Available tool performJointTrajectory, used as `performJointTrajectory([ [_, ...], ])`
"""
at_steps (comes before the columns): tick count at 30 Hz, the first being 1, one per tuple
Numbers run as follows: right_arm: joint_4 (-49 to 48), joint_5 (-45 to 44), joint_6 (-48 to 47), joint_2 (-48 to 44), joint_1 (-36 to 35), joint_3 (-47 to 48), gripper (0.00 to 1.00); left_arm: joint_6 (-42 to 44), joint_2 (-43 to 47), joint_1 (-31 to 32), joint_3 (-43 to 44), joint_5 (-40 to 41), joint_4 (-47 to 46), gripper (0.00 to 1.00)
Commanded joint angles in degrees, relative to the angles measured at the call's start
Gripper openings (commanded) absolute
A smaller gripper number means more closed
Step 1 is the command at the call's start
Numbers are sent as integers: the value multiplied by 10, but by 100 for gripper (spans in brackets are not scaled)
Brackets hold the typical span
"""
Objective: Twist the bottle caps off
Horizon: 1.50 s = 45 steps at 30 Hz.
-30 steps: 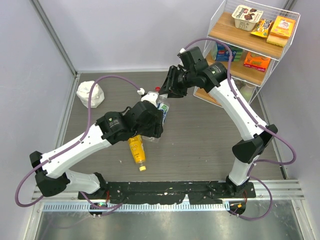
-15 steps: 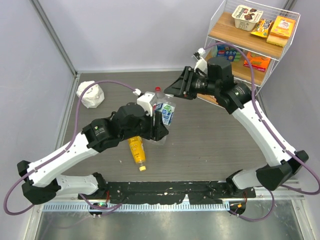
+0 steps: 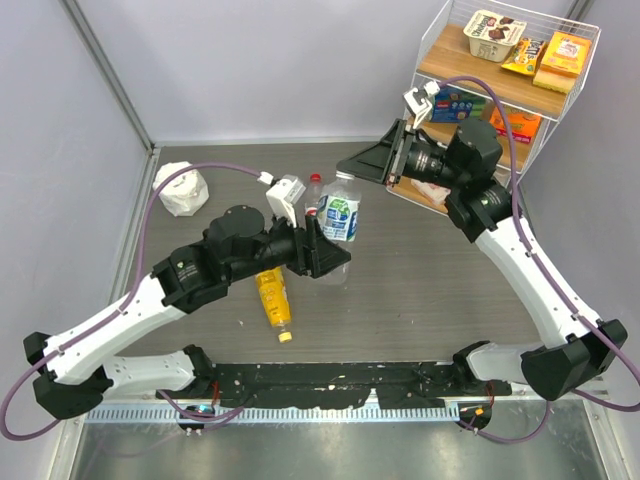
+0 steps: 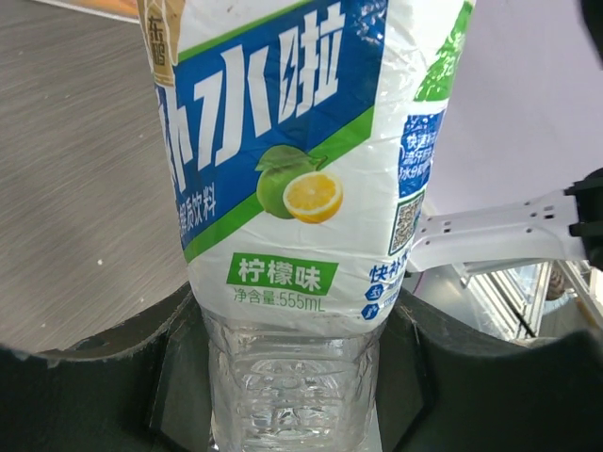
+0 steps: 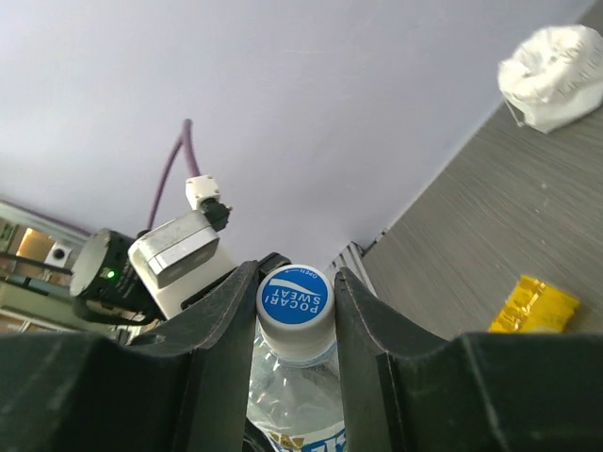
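1. Okay, the grey table (image 3: 420, 290) is the biggest thing in shot, and a wire rack (image 3: 455, 62) of snack boxes stands at its far right corner.
2. My left gripper (image 3: 330, 258) is clamped round the water bottle (image 4: 292, 141), fingers on either side of the clear ribbed part just under the blue-and-white label. The bottle is held mid-table, roughly upright. I can't tell whether its base touches the surface.
3. My right gripper (image 5: 297, 273) reaches in from the rack side at the bottle's top. It's drawn narrow, with the pads pressed to both sides of the blue cap (image 5: 294, 299). That cap is on the neck.
4. A yellow bottle (image 3: 273, 298) lies flat on the table under my left arm.
5. Over at the far left corner there's a crumpled white cloth (image 3: 181, 190), well apart from the bottles.
6. The yellow cap (image 3: 285, 337) points toward the near edge.
7. A red cap (image 3: 315, 180) peeks out just left of the held bottle; its own bottle is mostly hidden.
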State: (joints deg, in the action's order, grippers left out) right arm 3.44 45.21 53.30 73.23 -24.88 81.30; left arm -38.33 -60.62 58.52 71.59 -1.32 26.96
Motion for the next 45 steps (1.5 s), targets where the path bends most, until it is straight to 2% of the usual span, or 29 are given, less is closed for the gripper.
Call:
performJointTrajectory([
  [1, -228, 79, 99, -28, -3, -6, 2, -17, 1, 5, -27, -77, -42, 3],
  [6, -340, 136, 162, -19, -2, -13, 2, -26, 17, 5, -42, -83, -69, 3],
  [12, -326, 179, 161, -4, 6, 13, 2, -40, 17, 5, -51, -101, -82, 3],
  [16, -259, 160, 125, -5, 22, 24, 4, -39, 18, 5, -52, -95, -80, 3],
  [17, -246, 151, 124, -6, 26, 23, 9, -38, 17, 4, -52, -93, -77, 2],
  [18, -245, 146, 123, -6, 32, 23, 20, -37, 18, 4, -52, -91, -75, 2],
  [19, -241, 142, 123, -9, 39, 21, 26, -35, 17, 5, -51, -91, -72, 3],
  [21, -231, 132, 117, -12, 48, 22, 68, -34, 19, 4, -52, -90, -68, 2],
  [22, -224, 124, 115, -13, 51, 23, 76, -33, 18, 5, -53, -90, -67, 3],
  [23, -216, 123, 111, -14, 55, 25, 90, -33, 18, 4, -54, -90, -64, 3],
  [25, -194, 112, 100, -14, 62, 32, 98, -32, 20, 4, -56, -89, -61, 2],
  [27, -152, 96, 75, -14, 67, 45, 99, -32, 21, 5, -58, -85, -58, 2],
  [28, -92, 75, 64, -10, 69, 54, 99, -31, 22, 4, -58, -83, -55, 2],
  [30, -38, 53, 34, 1, 73, 81, 99, -29, 23, 5, -60, -72, -47, 2],
  [33, 56, 21, 2, 13, 74, 105, 99, -26, 19, 5, -49, -32, -2, 2],
  [35, 137, -31, -39, 23, 72, 133, 99, -19, 13, 4, -38, -15, 26, 2],
  [40, 368, -119, -136, 75, 72, 250, 99, -11, -10, 5, -11, 31, 94, 0],
  [45, 515, -194, -160, 129, 63, 324, 99, -6, -48, 5, 26, 76, 152, 0],
])
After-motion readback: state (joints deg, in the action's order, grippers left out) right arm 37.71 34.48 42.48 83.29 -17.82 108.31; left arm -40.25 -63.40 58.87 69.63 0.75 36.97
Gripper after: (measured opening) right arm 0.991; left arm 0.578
